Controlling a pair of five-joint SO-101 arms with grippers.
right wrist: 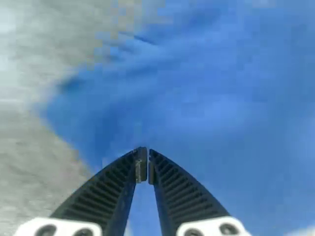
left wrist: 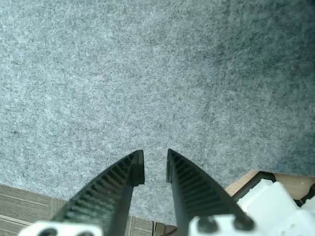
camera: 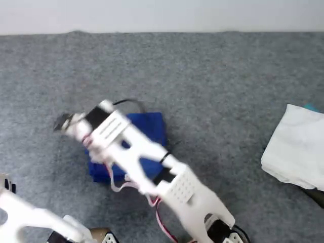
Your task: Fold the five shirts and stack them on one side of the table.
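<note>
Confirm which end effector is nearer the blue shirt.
Right. The right end effector is directly above the blue shirt. The left end effector is over bare grey mat near its edge, apart from the shirt.

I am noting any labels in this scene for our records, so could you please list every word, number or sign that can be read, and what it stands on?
There is no text to read in these pictures.
The blue shirt is plain cloth.
The white folded stack shows no print.
The grey table cover, the right arm and the left arm bear no legible marks.
</note>
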